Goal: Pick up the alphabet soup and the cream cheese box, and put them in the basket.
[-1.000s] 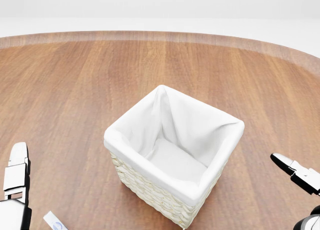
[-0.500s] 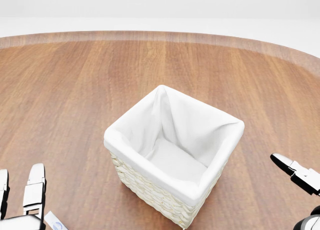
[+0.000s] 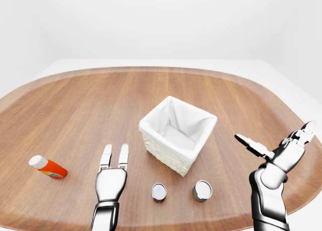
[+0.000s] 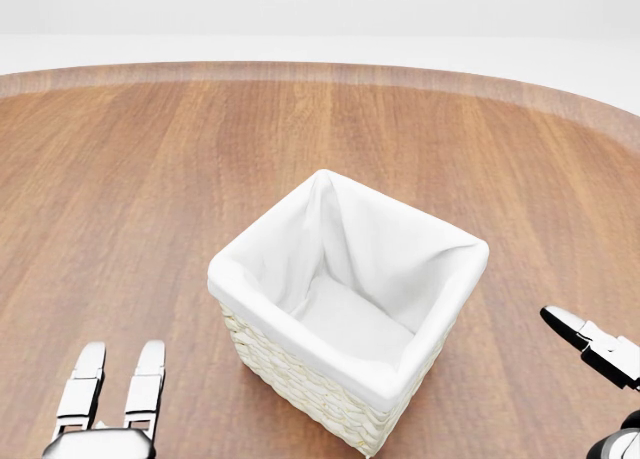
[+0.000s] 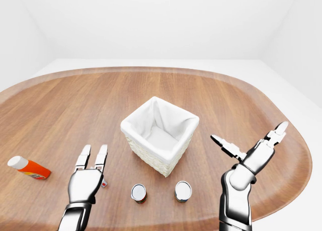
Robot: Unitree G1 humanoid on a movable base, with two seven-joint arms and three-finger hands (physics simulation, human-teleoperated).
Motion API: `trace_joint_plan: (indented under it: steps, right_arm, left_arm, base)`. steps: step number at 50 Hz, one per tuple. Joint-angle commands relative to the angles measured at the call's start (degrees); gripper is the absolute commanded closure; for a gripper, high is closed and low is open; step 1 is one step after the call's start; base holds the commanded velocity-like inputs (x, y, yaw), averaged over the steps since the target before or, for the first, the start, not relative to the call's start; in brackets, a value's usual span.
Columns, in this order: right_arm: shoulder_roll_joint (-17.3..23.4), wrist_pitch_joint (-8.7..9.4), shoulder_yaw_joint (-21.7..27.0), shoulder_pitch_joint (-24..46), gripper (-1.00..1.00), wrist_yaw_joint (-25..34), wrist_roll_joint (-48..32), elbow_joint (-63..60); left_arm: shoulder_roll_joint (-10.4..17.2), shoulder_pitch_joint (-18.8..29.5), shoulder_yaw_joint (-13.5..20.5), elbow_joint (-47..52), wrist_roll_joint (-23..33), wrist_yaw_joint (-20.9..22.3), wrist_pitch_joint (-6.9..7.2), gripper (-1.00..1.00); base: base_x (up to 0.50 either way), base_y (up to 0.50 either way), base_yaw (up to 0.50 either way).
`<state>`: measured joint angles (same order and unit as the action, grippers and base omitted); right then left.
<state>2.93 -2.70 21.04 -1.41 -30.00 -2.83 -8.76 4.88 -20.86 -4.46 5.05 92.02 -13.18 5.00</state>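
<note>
Here both open hands, left hand [image 3: 111,179] and right hand [image 3: 279,151], flank the basket [image 3: 177,135], apart.

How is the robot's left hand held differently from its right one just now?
The left hand lies low over the table with its fingers straight, close together, pointing up the view; the right hand is raised, its fingers spread wide apart. The left hand sits beside the two cans, left of them; the right hand hangs right of the basket, near the table's edge. Both are open and hold nothing.
</note>
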Motion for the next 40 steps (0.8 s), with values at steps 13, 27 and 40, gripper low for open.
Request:
trace_joint_plan:
  steps: [13, 27, 40]
  right_arm:
    - [0.1, -0.13, 0.0, 0.0, -1.00, 0.0, 0.0, 0.1]
    - [0.1, -0.65, 0.0, 0.1, -1.00, 0.0, -0.1, 0.7]
    - [0.0, -0.52, -0.1, 0.0, -1.00, 0.0, -0.1, 0.4]
  left_arm:
    - [1.6, 4.8, -2.0, -10.0, -1.2, -5.4, 0.00, -1.00]
    - [2.2, 8.8, -1.4, -18.9, -6.6, -8.2, 0.00, -1.00]
    - [2.7, 13.1, -1.6, -29.5, -9.3, -14.1, 0.00, -1.00]
  base:
    - [0.00, 0.00, 0.00]
    - [0.00, 0.00, 0.00]
    - [0.00, 0.00, 0.00]
